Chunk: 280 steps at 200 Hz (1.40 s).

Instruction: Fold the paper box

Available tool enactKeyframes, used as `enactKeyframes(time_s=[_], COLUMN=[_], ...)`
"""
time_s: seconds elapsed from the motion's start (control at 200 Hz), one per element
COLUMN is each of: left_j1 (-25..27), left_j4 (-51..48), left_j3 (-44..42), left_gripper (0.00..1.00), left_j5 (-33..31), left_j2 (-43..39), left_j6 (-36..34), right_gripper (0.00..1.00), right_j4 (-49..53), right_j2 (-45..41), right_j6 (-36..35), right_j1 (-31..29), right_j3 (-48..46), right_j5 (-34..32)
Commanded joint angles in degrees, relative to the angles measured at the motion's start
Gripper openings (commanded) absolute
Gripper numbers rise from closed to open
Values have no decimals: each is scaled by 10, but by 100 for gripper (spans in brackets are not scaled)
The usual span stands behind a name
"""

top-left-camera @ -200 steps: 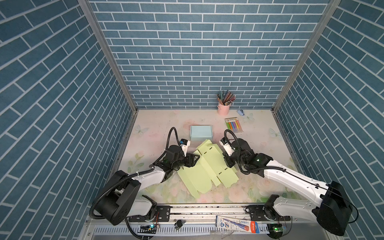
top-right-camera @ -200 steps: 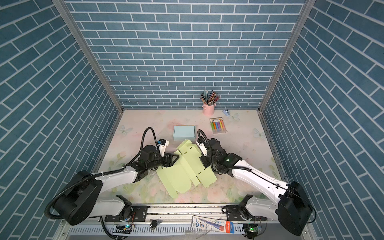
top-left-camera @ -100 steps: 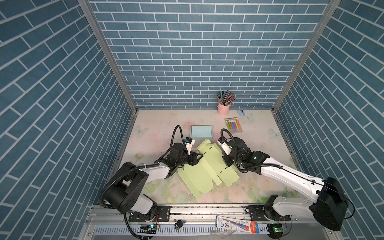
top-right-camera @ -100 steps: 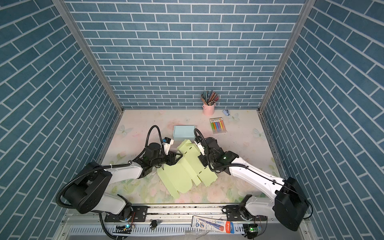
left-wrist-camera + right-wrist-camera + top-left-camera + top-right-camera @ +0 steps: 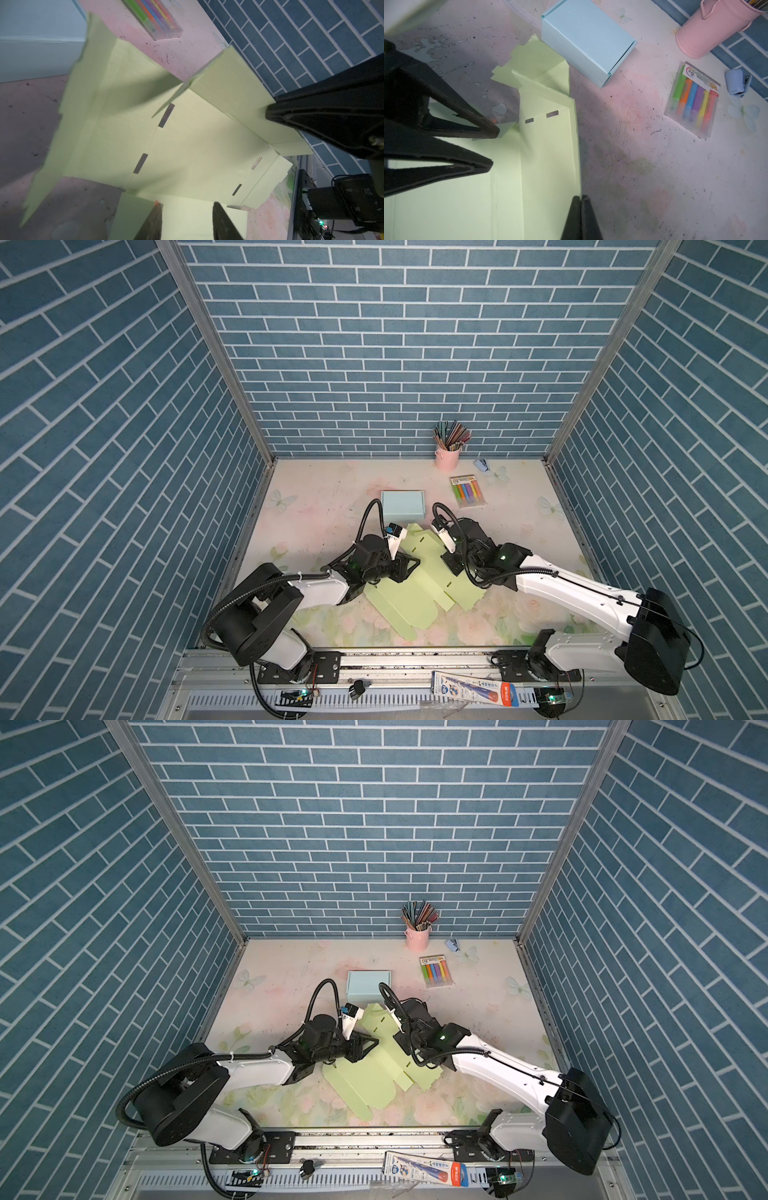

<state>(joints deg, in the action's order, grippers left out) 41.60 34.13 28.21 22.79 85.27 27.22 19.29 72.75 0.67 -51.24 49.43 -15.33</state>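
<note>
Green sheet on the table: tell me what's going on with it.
Two robot arms are folding a flat green cardboard sheet into a box on the table. It lies mostly unfolded, with one long side panel standing up. The right arm has its jaws shut at that panel's edge; whether they pinch it is not clear. The left arm reaches over the opposite side with its jaws apart, one tip by a small flap. A closed blue box sits behind, untouched.
</note>
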Motion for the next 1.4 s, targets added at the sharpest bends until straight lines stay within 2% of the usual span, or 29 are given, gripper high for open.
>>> enactKeyframes(time_s=[0.0,0.19,0.34,0.545,0.68,1.045,1.2,1.395], left_j1=[-2,-35,-82,-179,-212,-223,-221,-198], left_j4=[19,-11,-30,-65,-77,-20,18,54], left_j3=[-19,-71,-103,-109,-82,-26,-7,-8], left_gripper=[40,40,39,37,35,34,34,36], left_j5=[-7,-8,15,28,25,6,54,85], left_j2=[-31,-114,-204,-280,-245,-76,-6,22], left_j6=[9,7,20,43,33,5,3,-6], right_gripper=[0,0,0,0,0,0,0,0], right_j4=[5,-42,-22,-38,-73,-139,-162,-212], right_j2=[-4,-7,41,80,77,96,93,101], right_j6=[-16,-83,-88,-123,-156,-242,-277,-346], right_j1=[-19,-93,-121,-164,-189,-228,-231,-231], right_j3=[24,-8,5,3,-10,-36,-37,-53], right_j5=[-72,-190,-257,-312,-324,-373,-375,-379])
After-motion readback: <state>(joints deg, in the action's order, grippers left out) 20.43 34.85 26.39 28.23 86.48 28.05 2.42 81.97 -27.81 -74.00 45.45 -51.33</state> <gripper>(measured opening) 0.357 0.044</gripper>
